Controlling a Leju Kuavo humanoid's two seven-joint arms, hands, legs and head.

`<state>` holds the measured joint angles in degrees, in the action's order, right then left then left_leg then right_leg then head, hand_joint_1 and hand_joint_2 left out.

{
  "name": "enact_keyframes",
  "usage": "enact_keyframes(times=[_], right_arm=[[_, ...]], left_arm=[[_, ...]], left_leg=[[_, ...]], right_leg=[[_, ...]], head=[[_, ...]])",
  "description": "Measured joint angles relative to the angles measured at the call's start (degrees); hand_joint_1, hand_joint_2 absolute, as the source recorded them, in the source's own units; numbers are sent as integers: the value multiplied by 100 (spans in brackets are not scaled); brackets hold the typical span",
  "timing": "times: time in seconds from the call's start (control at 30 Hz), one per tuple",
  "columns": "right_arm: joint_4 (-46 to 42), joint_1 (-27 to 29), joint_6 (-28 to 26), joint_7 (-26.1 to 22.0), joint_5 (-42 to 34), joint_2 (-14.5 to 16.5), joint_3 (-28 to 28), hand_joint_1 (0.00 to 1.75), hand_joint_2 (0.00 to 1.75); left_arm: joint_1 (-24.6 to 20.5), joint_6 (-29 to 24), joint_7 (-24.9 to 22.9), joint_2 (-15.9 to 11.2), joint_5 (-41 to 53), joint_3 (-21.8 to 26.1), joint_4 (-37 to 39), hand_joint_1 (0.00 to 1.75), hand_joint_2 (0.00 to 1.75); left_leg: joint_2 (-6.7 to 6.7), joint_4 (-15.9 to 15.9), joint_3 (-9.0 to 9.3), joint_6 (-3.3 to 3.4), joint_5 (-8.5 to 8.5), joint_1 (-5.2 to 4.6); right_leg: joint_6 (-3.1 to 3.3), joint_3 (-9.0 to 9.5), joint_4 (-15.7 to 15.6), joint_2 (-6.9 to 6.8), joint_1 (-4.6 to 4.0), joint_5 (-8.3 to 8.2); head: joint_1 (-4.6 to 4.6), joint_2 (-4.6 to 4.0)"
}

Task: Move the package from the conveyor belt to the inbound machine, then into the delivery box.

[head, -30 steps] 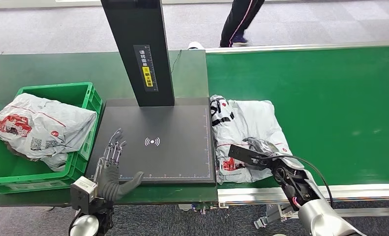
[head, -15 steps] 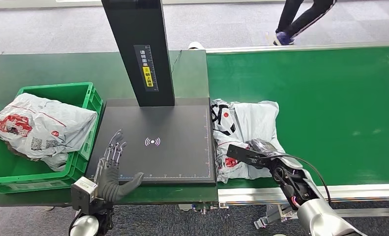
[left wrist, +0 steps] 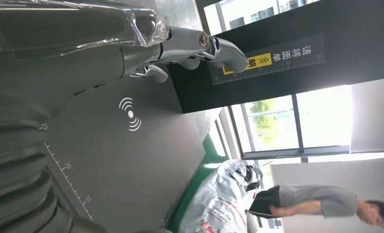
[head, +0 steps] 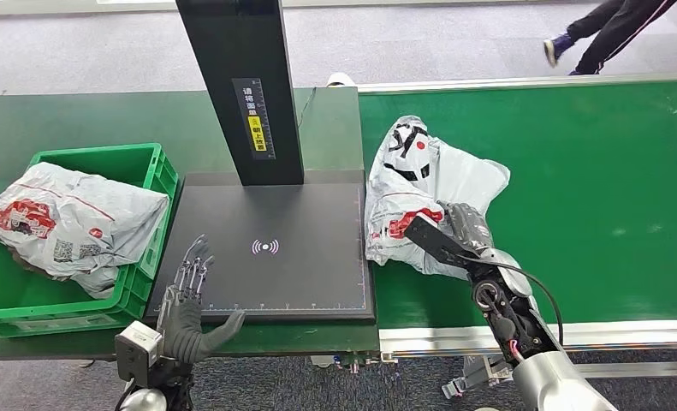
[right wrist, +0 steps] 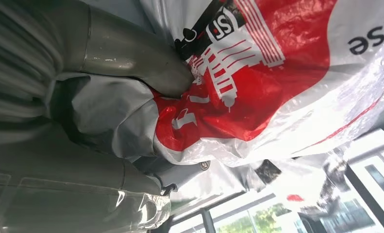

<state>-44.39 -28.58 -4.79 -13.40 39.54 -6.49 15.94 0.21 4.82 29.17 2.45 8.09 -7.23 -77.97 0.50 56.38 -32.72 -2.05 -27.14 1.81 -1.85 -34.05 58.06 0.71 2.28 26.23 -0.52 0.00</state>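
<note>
Belt (head: pixel 591 188): green, grey floor beyond.
Machine (head: pixel 266 248): black pad beside belt.
Right hand (head: pixel 459 227): grips package (head: pixel 420 184), bunched upright at belt's edge by machine.
Left hand (head: pixel 189 295): fingers spread, holding nothing, over pad's near corner.

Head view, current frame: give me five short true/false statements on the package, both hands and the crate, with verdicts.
1. The right hand grips the grey package. True.
2. That package lies flat on the scanner platform. False: it is bunched up over the conveyor belt, beside the platform's edge.
3. The left hand holds a package. False: it holds nothing, fingers apart over the platform's near corner.
4. The green crate already holds a grey package. True.
5. A person stands between the robot and the belt. False: the person's legs are on the floor beyond the belt.
</note>
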Motion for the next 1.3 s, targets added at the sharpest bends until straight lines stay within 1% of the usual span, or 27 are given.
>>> enact_keyframes(times=[0.17, 0.3, 0.53, 0.67, 0.77, 0.87, 0.93, 1.03, 1.3], right_arm=[[-526, 187, -644, -804, -558, 120, -321, 175, 175], [-824, 278, -787, -1010, -722, 179, -489, 175, 175], [-1505, 530, -1323, -1799, -1390, 286, -723, 175, 175], [-2027, 698, -1730, -2368, -1829, 388, -853, 175, 175], [-2420, 793, -1877, -2548, -2038, 462, -905, 175, 175], [-2677, 846, -1767, -2556, -2017, 509, -896, 175, 175], [-2810, 855, -1516, -2565, -1828, 532, -799, 175, 175], [-2920, 852, -1206, -2607, -1522, 554, -523, 175, 175], [-3187, 847, -831, -2659, -1129, 599, 188, 175, 175]], left_arm=[[6, -33, 96, 0, -28, 4, -8, 0, 175], [6, -48, 113, 0, -30, 7, -8, 0, 175], [7, -56, 167, 0, -35, 10, -8, 0, 175], [7, -57, 169, 6, -35, 11, -9, 0, 175], [6, -56, 171, 22, -35, 9, -10, 0, 175], [-8, -56, 174, 36, -29, 7, -9, 0, 175], [-38, -52, 184, 44, -14, 5, -8, 0, 175], [-91, -28, 203, 46, 25, 1, -7, 0, 175], [-142, 43, 261, 48, 40, -4, 1, 0, 175]], left_leg=[[0, 0, 0, 0, 0, 0], [0, 0, 0, 0, 0, 0], [0, 0, 0, 0, 0, 0], [1, 0, 0, 0, 0, 0], [3, 0, 0, 0, 0, 0], [4, 0, 0, 0, 0, 0], [6, -1, 2, 0, 0, 0], [6, -1, 5, 0, 0, 1], [4, -1, 3, -1, 0, 0]], right_leg=[[0, -1, 0, 0, 0, 0], [0, -1, 0, 0, 0, 0], [0, -1, 0, 0, 0, 0], [0, -2, 0, 0, 0, 0], [0, -3, 0, 1, 0, 0], [0, -1, 0, 1, 0, 0], [0, 0, 0, 1, 0, 0], [0, 1, 0, 1, -1, 0], [0, 0, 0, 1, -1, 0]], head=[[0, 0], [-1, 0], [0, 0], [1, 0], [0, 0], [0, 0], [0, 0], [1, 0], [-1, 0]])
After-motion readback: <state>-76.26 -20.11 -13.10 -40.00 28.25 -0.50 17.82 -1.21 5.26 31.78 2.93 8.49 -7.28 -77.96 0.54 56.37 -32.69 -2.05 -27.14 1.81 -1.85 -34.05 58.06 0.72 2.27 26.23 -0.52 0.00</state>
